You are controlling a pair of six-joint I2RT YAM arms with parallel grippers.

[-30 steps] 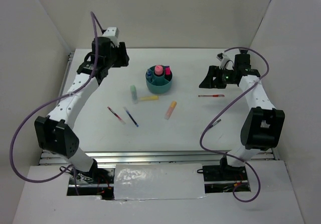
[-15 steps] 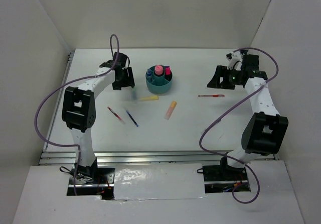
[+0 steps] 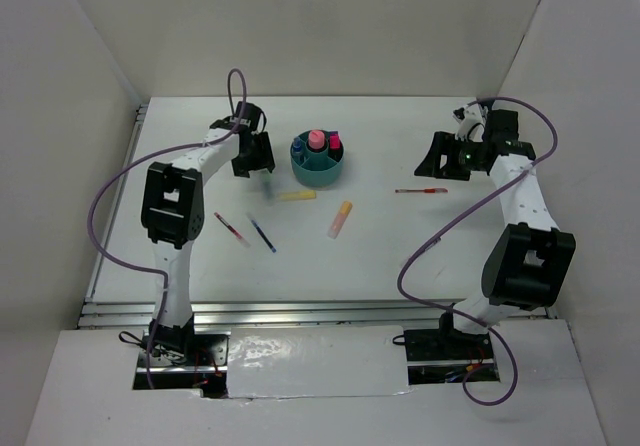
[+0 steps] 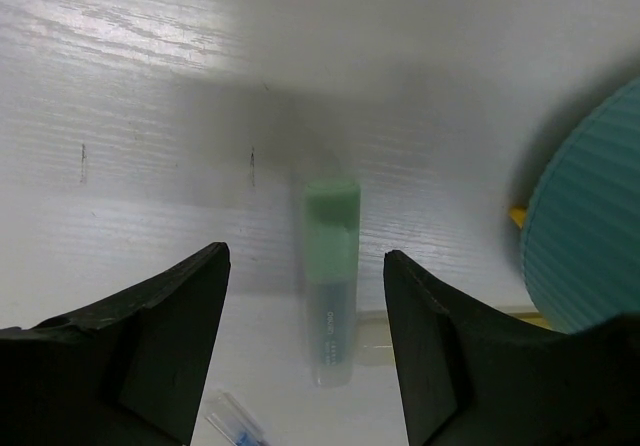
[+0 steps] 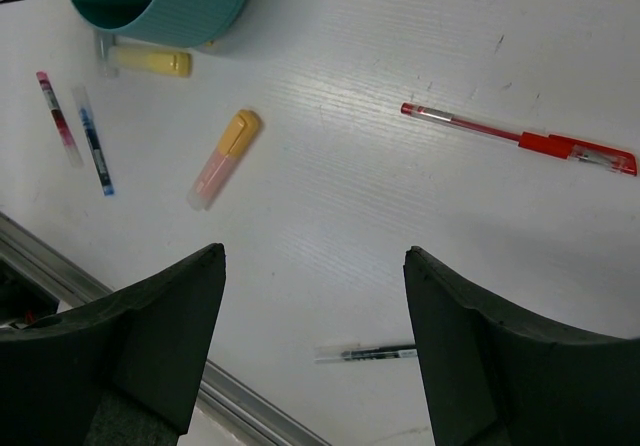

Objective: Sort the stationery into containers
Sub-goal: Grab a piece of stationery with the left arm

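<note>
Surface (image 3: 400, 256): white, walled in by pale panels at the sides and the back; it carries all the loose items

Left arm (image 3: 175, 206): reaches to the far left part of the surface, its wrist just left of the organizer

Right arm (image 3: 520, 206): stretches up the right side, its wrist above the far right part of the surface

Organizer (image 3: 318, 171): round, teal, ribbed wall, far centre; a pink-capped marker (image 3: 317, 140) and a blue-capped item (image 3: 298, 149) stand inside, but which compartments they occupy cannot be told

Left gripper (image 4: 305, 261): jaws spread wide, holding nothing, hanging over the green marker

Right gripper (image 5: 315, 256): jaws spread wide, holding nothing, above bare surface near the red pen

Green marker (image 4: 331, 286): flat on the surface just left of the organizer, cap pointing away, framed between the left jaws in the wrist view and touching neither

Orange marker (image 3: 341, 218): flat, tilted, near side of the organizer and apart from it

Yellow marker (image 3: 297, 195): flat, just beside the organizer's near wall

Red pen (image 3: 420, 191): flat, right of the organizer, well apart from it

Blue pen (image 3: 262, 233): flat, near left, beside the pink-filled pen

Pink-filled pen (image 3: 230, 229): clear barrel, flat, left of the blue pen

Black pen (image 5: 365, 352): thin, flat, near the front edge on the right
</note>
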